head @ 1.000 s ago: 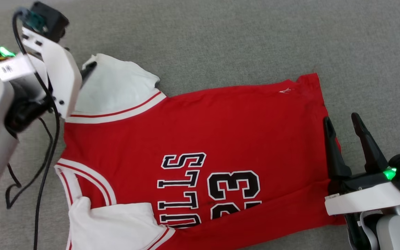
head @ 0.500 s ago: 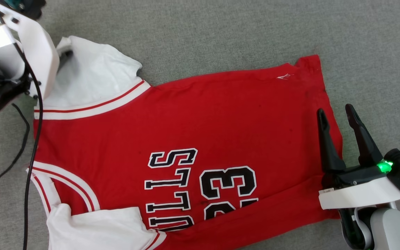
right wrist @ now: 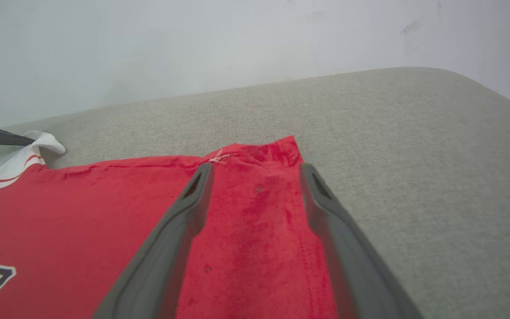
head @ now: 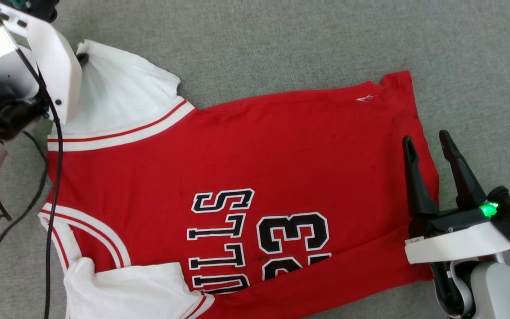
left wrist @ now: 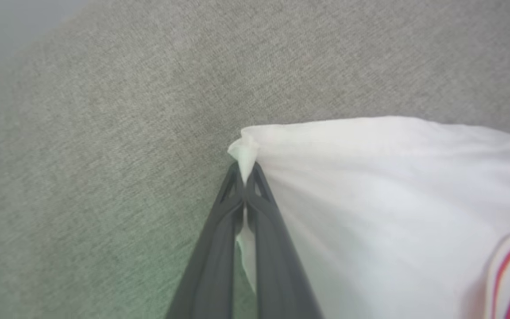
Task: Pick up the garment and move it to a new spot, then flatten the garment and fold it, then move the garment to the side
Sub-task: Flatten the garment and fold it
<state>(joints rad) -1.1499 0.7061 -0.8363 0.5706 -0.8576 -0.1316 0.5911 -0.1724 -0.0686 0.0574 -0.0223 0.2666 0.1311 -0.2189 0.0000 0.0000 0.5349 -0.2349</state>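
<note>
Left gripper (left wrist: 246, 172) pinches garment (left wrist: 370, 199), apparently its sleeve corner

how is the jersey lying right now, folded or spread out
Mostly spread, lettering up: the jersey lies flat, but its near side is folded over part of the 23.

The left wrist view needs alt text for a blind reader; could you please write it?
The left hand is shut on a corner of the garment, pinching its white sleeve between two dark fingers. Grey woven fabric lies beneath, and red-and-white striped trim shows at the lower right.
</note>
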